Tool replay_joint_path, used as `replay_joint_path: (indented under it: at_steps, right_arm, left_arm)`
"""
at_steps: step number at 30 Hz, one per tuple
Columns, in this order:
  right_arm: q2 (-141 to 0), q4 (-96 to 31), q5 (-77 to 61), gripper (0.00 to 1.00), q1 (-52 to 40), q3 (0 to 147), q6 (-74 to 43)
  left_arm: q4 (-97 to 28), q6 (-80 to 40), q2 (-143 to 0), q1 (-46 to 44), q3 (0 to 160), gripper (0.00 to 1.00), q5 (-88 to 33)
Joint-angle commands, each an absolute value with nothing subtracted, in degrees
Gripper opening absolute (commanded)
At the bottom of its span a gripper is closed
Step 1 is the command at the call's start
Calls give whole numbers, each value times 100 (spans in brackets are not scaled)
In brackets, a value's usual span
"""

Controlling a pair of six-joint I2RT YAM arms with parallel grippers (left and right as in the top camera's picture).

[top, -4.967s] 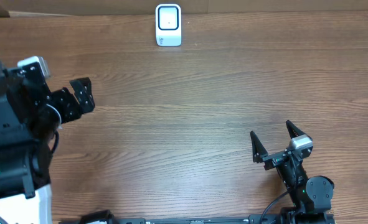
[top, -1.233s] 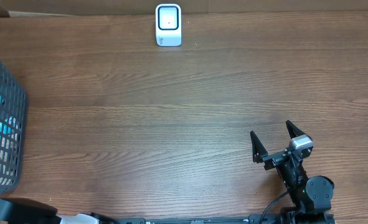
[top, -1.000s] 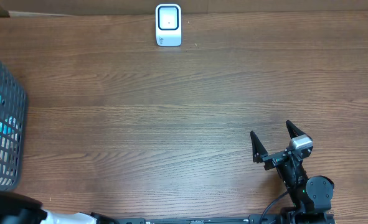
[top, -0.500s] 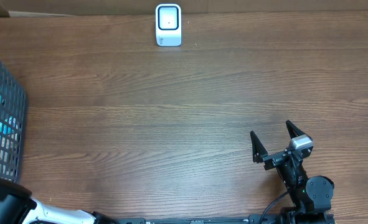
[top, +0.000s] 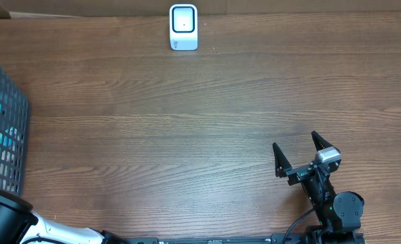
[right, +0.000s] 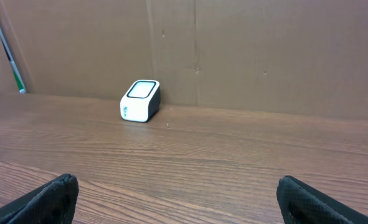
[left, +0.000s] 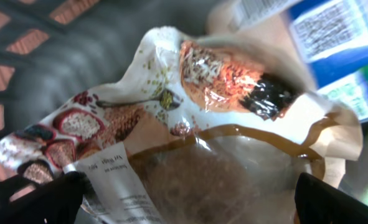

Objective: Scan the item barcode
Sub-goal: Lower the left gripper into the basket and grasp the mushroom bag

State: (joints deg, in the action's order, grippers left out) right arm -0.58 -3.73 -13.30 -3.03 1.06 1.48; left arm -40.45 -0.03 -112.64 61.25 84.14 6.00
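The left wrist view looks down into the dark mesh basket (left: 40, 37) from close up. My left gripper (left: 187, 205) is open, its two black fingertips (left: 43, 202) standing either side of a crinkled grain bag (left: 233, 124) with a clear window and a white printed label (left: 112, 183). Whether the fingertips touch the bag I cannot tell. A blue box with a barcode label (left: 330, 28) lies beyond the bag. The white scanner (top: 184, 27) stands at the table's far edge, also seen as the scanner (right: 140, 101). My right gripper (top: 297, 154) rests open and holds nothing at the near right.
The grey basket (top: 3, 135) stands at the table's left edge with blue packaging showing through its mesh. Part of my left arm (top: 3, 224) shows at the bottom left corner. A brown cardboard wall (right: 264, 50) rises behind the scanner.
Five seconds ago the left arm hung over the table's left side; now it is reaching down into the basket, only its base showing at the bottom left. The right arm has not moved.
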Motion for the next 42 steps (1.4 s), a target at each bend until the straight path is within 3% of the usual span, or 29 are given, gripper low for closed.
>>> replay_joint_path:
  at_steps: [1,4,9,10,13,14,21,27,28,29,30,31,42]
  right_arm:
    - [-16,-344,-1341,100,-292,47,134]
    - [-16,-344,-1341,100,-292,47,137]
    - [-16,-344,-1341,100,-292,47,134]
    - [-16,-344,-1341,100,-292,47,134]
    - [-16,-344,-1341,100,-292,47,137]
    - [-16,-344,-1341,100,-292,47,137]
    - [-16,-344,-1341,100,-292,47,137]
    - [-16,-344,-1341,100,-292,47,137]
    - [-16,-344,-1341,100,-292,47,137]
    - [-16,-344,-1341,100,-292,47,137]
    - [-16,-344,-1341,100,-292,47,137]
    - [-16,-344,-1341,100,-292,47,137]
    - [-16,-344,-1341,100,-292,47,134]
  left_arm:
    - [-3719,-113,-11314,6055,7975,100,613]
    - [-3546,-196,-11314,6053,7850,99,580]
    - [-3522,-191,-11314,6055,7830,68,499]
    - [-3527,-193,-11314,6053,7830,40,484]
    - [-3531,-246,-11314,6055,7832,18,482]
    - [-3538,-301,-11314,6055,7832,4,484]
    - [-3824,-346,-11295,6055,8106,4,484]
    - [-4678,-917,-11246,6058,9045,4,486]
    - [-4794,-1057,-11246,6058,9161,17,486]
    - [-4829,-1323,-11246,6058,9229,87,484]
    - [-4842,-1382,-11249,6058,9196,96,486]
    - [-4823,-1424,-11249,6058,9098,100,486]
    - [-3030,-1417,-11327,6088,7570,100,338]
